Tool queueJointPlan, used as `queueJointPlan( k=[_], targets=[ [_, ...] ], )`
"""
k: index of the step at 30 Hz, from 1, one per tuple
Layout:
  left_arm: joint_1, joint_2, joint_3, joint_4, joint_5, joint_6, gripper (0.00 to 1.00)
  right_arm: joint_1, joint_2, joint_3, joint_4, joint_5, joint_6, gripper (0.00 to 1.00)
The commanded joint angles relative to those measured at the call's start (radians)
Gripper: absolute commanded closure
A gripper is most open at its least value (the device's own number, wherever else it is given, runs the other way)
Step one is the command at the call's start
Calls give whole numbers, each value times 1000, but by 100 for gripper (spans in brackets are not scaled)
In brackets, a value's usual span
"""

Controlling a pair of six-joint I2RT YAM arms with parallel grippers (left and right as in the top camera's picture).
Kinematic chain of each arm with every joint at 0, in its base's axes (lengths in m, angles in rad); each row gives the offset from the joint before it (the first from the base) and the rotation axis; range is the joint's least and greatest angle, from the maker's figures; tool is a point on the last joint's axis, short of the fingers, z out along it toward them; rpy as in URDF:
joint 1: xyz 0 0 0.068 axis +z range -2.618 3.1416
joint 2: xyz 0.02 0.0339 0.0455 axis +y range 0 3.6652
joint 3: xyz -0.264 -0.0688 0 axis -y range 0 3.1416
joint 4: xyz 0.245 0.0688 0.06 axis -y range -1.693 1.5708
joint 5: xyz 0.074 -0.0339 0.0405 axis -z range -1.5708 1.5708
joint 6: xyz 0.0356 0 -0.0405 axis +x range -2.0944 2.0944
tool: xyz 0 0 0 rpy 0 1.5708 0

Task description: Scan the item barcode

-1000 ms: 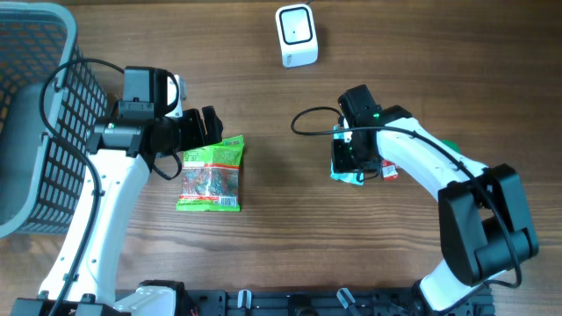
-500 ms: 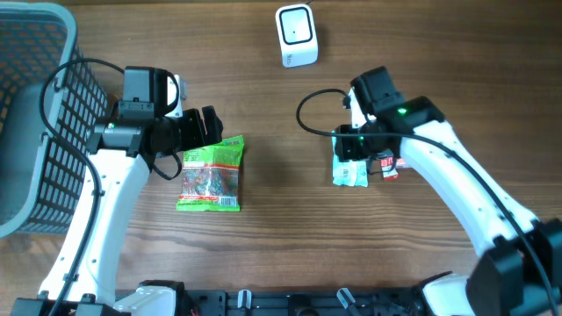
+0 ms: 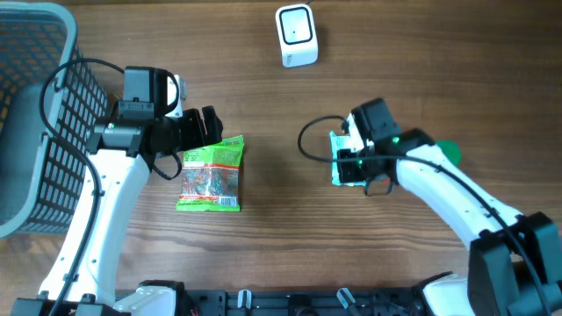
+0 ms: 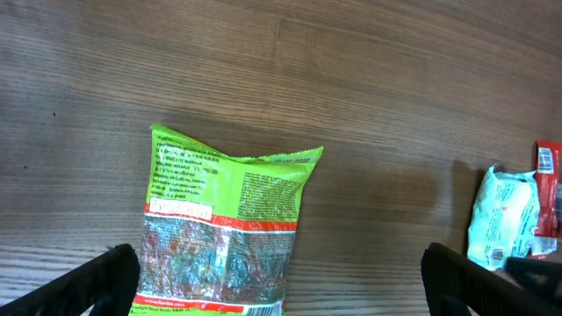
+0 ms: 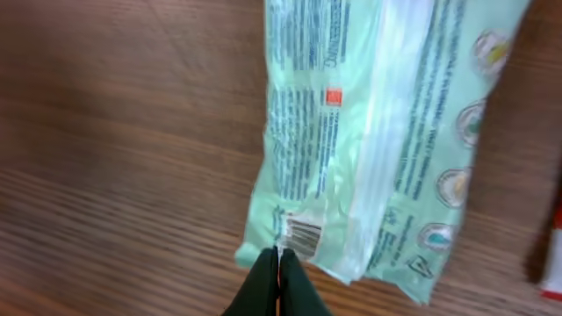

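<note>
At the right wrist, nearest in: right gripper [image 5: 279, 263] had gone from half-open to fully pinched within the last second. Its jaws met on the near edge seam of the pale mint-green plastic packet [image 5: 378, 132], just beside its small printed barcode [image 5: 303, 235]. It looked like a grip on the film, but the seam was thin, so not certain. Over that second the arm had also turned slightly at the packet's left end. The packet lay flat on the brown wooden table [image 3: 263, 246], barcode side towards the wrist camera, with a small red packet [image 4: 549, 175] just beside it. My read: grasp step done, lift and carry not yet begun.

Further left: left gripper [image 3: 209, 127] had stayed wide open and empty at the top edge of the bright green printed snack bag [image 4: 228, 228].

Far edge: white box-shaped barcode scanner [image 3: 296, 35] stood well apart from the packet, so the barcode probably still needed presenting to it.
</note>
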Motion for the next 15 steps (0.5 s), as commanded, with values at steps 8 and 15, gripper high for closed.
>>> queueJointPlan(
  k=[8, 15],
  targets=[
    [-5, 2, 3, 2, 8, -5, 0, 6, 8, -165, 139, -42, 29, 96],
    [-5, 2, 3, 2, 8, -5, 0, 6, -31, 4, 28, -153, -31, 90]
  ],
)
